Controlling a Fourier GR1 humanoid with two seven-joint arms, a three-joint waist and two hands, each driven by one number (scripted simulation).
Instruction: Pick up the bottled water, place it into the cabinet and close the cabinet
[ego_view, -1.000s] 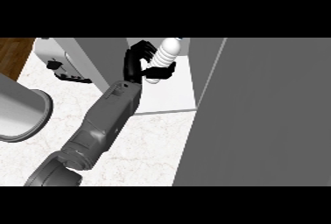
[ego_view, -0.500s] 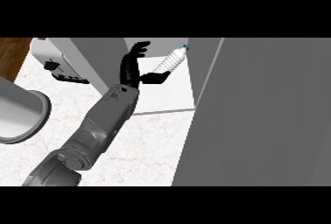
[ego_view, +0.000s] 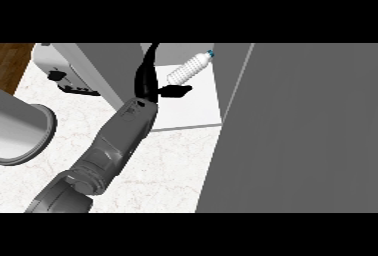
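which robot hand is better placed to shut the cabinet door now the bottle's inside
Probably the right. The left robot hand is open right at the cabinet opening, beside the bottled water lying on the shelf. The right robot hand is not in view. The cabinet door stands open at right.

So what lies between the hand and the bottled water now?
Nothing: in the head view, only a bare strip of white cabinet shelf separates the open hand from the tilted bottled water.
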